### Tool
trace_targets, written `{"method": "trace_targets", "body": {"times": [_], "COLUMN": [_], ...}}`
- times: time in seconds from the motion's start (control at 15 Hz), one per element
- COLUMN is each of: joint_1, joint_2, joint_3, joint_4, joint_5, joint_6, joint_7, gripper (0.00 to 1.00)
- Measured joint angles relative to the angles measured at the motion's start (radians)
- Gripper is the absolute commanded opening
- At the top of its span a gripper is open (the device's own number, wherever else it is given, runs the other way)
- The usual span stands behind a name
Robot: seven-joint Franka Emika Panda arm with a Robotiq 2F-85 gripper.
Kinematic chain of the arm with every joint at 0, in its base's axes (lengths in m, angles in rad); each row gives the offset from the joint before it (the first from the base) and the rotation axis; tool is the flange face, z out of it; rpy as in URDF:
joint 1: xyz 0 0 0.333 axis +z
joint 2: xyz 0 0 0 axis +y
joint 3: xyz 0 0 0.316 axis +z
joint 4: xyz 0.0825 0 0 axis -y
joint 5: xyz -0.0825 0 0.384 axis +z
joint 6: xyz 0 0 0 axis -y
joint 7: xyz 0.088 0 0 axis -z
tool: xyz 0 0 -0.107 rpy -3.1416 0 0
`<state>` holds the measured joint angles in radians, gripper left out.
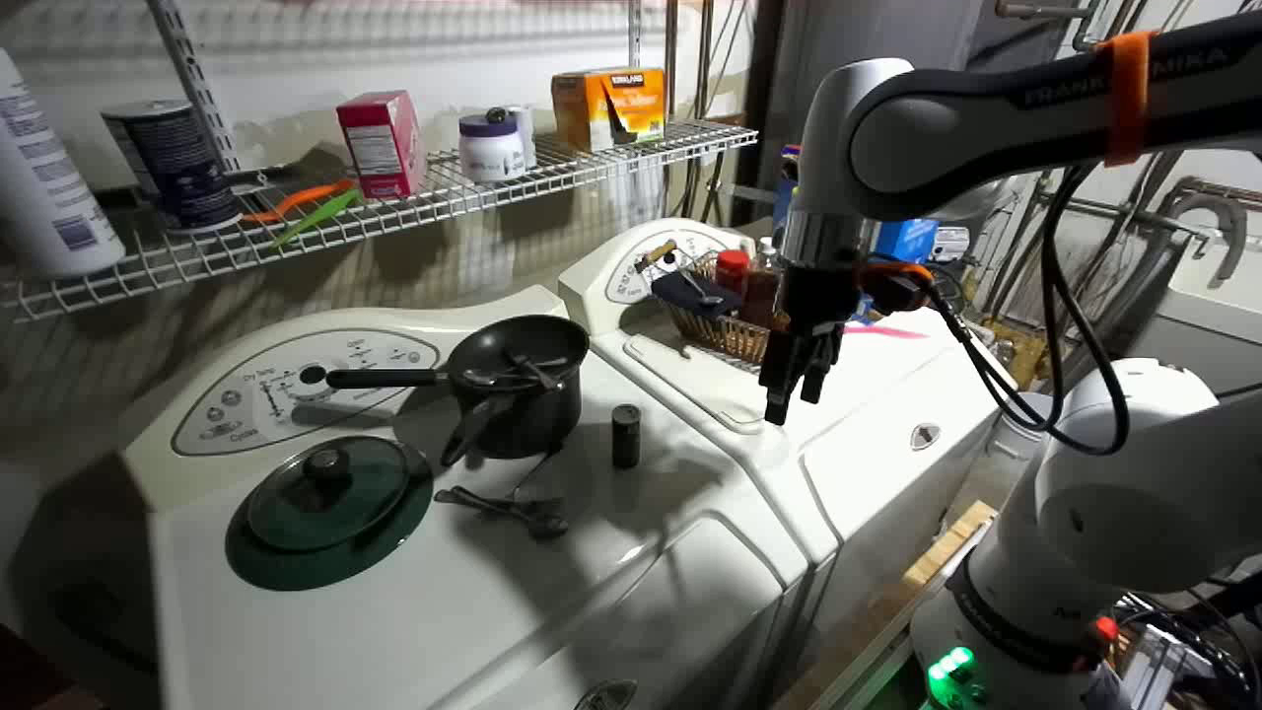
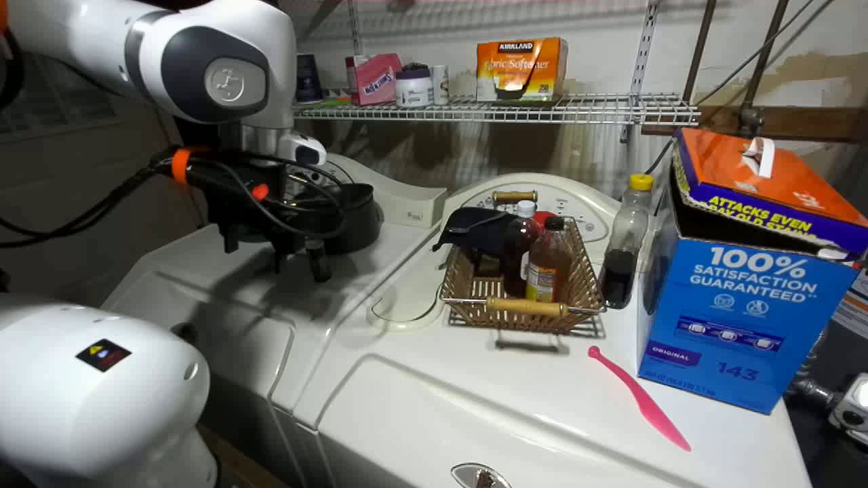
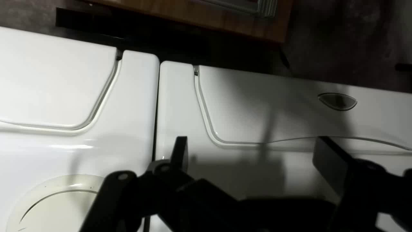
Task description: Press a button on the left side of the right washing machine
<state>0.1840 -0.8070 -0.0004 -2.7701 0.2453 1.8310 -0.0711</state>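
Observation:
The right washing machine (image 2: 407,407) is white and glossy, with a smooth lid and a curved raised rear control panel (image 2: 576,196). The panel also shows in an exterior view (image 1: 631,271), where markings are visible on its left part. A basket and its contents hide some of the panel; single buttons are too small to make out. My gripper (image 1: 795,399) hangs pointing down, open and empty, well in front of the panel. In the wrist view the open fingers (image 3: 251,146) are above the left machine (image 3: 180,112), near the seam. The panel is out of the wrist view.
A wire basket (image 2: 522,318) with bottles and a black item stands before the right panel. A blue box (image 2: 746,325), a bottle (image 2: 620,257) and a pink utensil (image 2: 637,396) lie right. A pot with pan (image 1: 518,394), canister (image 1: 626,436) and lid (image 1: 325,493) are left. A wire shelf (image 1: 434,197) overhangs.

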Motion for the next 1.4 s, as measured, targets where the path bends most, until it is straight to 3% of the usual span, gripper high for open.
{"method": "trace_targets", "body": {"times": [1.07,1.4], "joint_1": [-0.003,-0.060], "joint_2": [0.000,0.029], "joint_3": [0.003,-0.003], "joint_4": [0.000,0.061], "joint_5": [0.000,-0.097], "joint_6": [0.000,0.003], "joint_7": [0.000,-0.024], "gripper": [1.00,1.00]}}
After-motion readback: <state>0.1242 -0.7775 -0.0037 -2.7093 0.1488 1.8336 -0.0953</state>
